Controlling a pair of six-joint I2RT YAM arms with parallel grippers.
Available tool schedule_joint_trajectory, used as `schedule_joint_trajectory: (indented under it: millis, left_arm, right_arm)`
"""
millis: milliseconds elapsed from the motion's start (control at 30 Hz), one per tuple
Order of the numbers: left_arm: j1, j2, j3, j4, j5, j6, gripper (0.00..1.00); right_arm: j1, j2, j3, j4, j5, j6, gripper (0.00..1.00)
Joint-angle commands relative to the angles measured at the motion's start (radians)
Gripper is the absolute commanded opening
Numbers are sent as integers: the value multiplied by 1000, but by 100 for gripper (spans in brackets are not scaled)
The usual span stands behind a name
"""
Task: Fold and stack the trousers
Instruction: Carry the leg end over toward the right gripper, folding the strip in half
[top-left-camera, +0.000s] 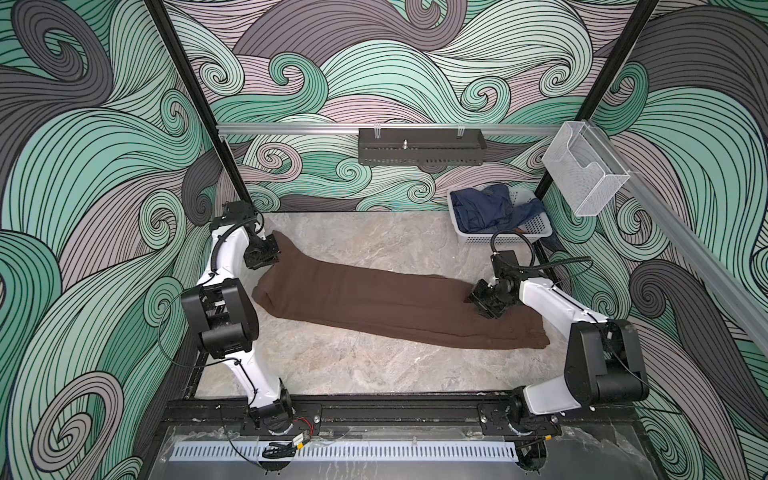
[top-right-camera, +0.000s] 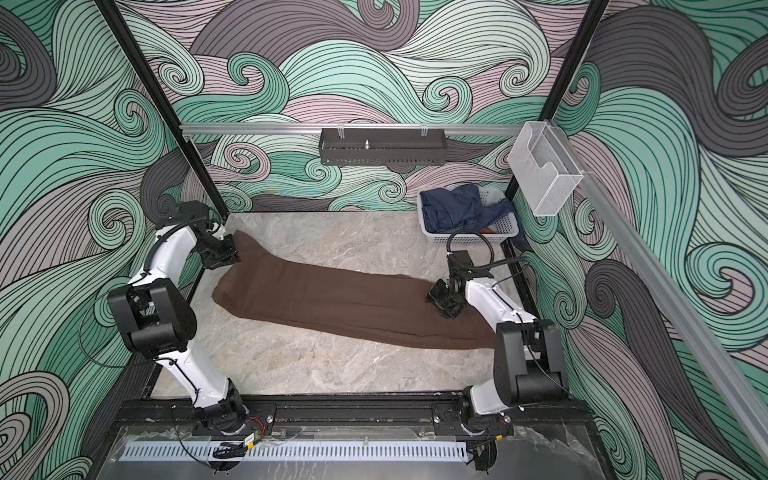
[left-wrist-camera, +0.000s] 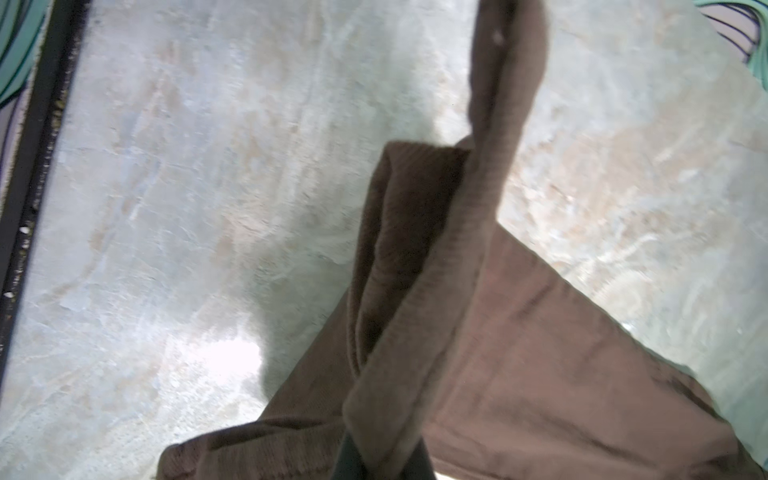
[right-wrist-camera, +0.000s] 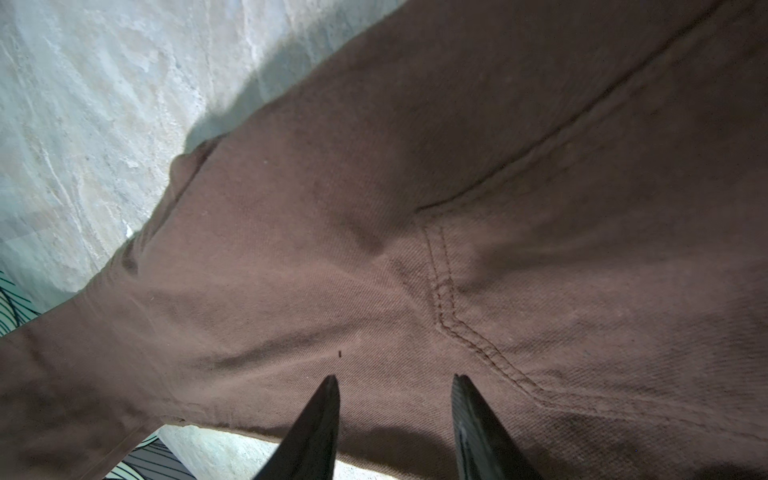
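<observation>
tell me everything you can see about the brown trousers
The trousers are plain dark brown, of soft matte woven cloth. They lie long and mostly flat on the marble table, slanting from far left to near right, apparently folded lengthwise. Double stitching like a pocket corner shows near the right end. The left gripper is shut on an edge at the left end and holds it raised. The right gripper is open, its tips at the cloth.

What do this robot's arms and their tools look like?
The left arm and right arm share glossy white shells, chunky black joint housings and thin black cables looping alongside. The right tool ends in two tapered black fingers.
</observation>
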Motion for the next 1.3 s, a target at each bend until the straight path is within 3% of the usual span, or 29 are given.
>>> schedule_joint_trajectory:
  millis: [0,333,633,900,1267]
  left_arm:
    - [-36,-59,23,-67,47,-6,0]
    - [-171,-139,-46,-106,86,-48,0]
    - [-379,-178,-118,11,129,-255,0]
    - [-520,-234,-257,304,220,-513,0]
    - [-722,-178,-234,411,189,-641,0]
  right_arm:
    - [6,22,-5,18,-20,-3,46]
    - [5,46,-8,40,-45,-26,47]
    - [1,58,-9,31,-50,-29,48]
    - [-7,42,-11,13,-43,-40,48]
    - [-29,11,-38,-1,-40,-48,49]
